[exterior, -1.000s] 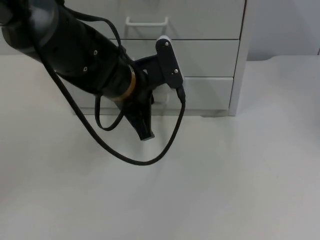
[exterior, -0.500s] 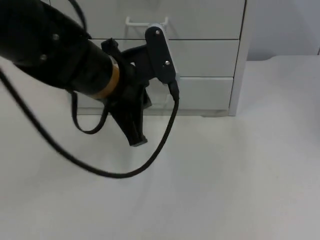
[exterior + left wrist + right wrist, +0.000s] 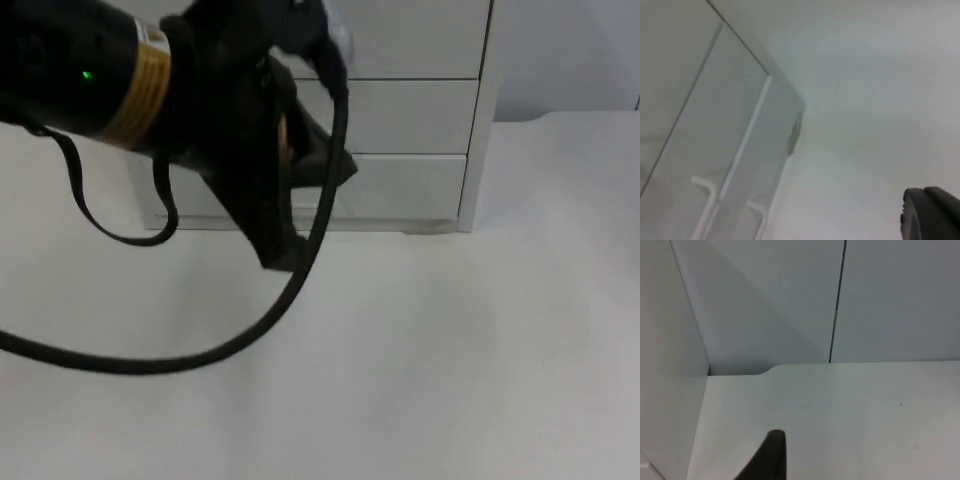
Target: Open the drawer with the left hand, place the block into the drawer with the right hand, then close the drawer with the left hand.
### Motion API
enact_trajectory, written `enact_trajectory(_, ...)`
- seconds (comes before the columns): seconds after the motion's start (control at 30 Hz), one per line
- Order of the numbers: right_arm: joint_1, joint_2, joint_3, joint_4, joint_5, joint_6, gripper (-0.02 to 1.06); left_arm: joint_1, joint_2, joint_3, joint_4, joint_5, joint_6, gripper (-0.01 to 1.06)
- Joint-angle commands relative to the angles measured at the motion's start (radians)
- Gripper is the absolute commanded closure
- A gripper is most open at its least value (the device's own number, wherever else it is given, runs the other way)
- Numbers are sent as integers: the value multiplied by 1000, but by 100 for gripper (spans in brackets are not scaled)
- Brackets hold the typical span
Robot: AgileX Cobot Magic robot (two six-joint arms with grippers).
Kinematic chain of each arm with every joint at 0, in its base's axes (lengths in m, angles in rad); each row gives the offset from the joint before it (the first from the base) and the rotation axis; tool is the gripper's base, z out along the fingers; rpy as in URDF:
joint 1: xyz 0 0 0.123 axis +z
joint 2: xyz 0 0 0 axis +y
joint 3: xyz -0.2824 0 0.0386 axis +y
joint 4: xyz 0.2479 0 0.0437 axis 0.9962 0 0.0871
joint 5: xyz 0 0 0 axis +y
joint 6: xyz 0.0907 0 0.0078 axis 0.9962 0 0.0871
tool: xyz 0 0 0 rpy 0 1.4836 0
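Observation:
A white drawer cabinet (image 3: 410, 115) stands at the back of the table, its three drawer fronts flush and shut. My left arm reaches across it close under the top camera, and the left gripper (image 3: 280, 245) hangs over the table just in front of the lowest drawer (image 3: 400, 187). The arm hides the cabinet's left half. In the left wrist view the cabinet (image 3: 715, 125) runs at a slant, with a white bar handle (image 3: 704, 184) on a drawer front and the left gripper's fingertip (image 3: 932, 215) over bare table. The right gripper (image 3: 771, 460) waits beside the cabinet's right side wall (image 3: 670, 370).
The white table top (image 3: 450, 350) stretches in front of and to the right of the cabinet. A grey partition wall (image 3: 790, 300) closes off the back, with a vertical seam (image 3: 839, 300) in it.
My left arm has risen toward the top camera. It now covers the upper drawer's handle, which showed before.

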Motion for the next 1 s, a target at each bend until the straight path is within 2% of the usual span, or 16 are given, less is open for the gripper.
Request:
enact_trajectory(0.0, -2, -7, 5, 3, -7, 1, 0, -7, -26, 5, -17, -19, -75, 105)
enact_trajectory(0.1, -2, -7, 5, 3, -7, 1, 0, -7, -75, 5, -15, -18, -147, 105)
enact_trajectory(0.2, -2, -7, 5, 3, -7, 1, 0, -7, -114, 5, -30, -5, -162, 105)
enact_trajectory(0.3, -2, -7, 5, 3, -7, 1, 0, -7, -172, 5, -43, 78, -174, 105)
enact_trajectory(0.33, -2, -7, 5, 3, -7, 1, 0, -7, -172, 5, -43, 78, -174, 105)
enact_trajectory(0.4, -2, -7, 5, 3, -7, 1, 0, -7, -209, 5, -145, 203, -176, 105)
enact_trajectory(0.47, -2, -7, 5, 3, -7, 1, 0, -7, -242, 5, -282, 364, -176, 105)
enact_trajectory(0.5, -2, -7, 5, 3, -7, 1, 0, -7, -242, 5, -282, 364, -176, 105)
enact_trajectory(0.63, -2, -7, 5, 3, -7, 0, -1, -4, -288, 5, -378, 587, -176, 105)
enact_trajectory(0.7, -2, -7, 5, 3, -7, 2, -1, -4, -309, 5, -400, 664, -176, 105)
enact_trajectory(0.73, -2, -7, 5, 3, -7, 2, -1, -4, -309, 5, -400, 664, -176, 105)
enact_trajectory(0.77, -2, -7, 5, 9, -7, 2, -1, -4, -328, 5, -404, 722, -195, 105)
enact_trajectory(0.9, -2, -7, 5, 27, -7, 2, -1, -4, -369, 5, -374, 838, -205, 105)
enact_trajectory(0.97, -2, -7, 5, 27, -7, 2, -1, -2, -382, 5, -355, 863, -205, 105)
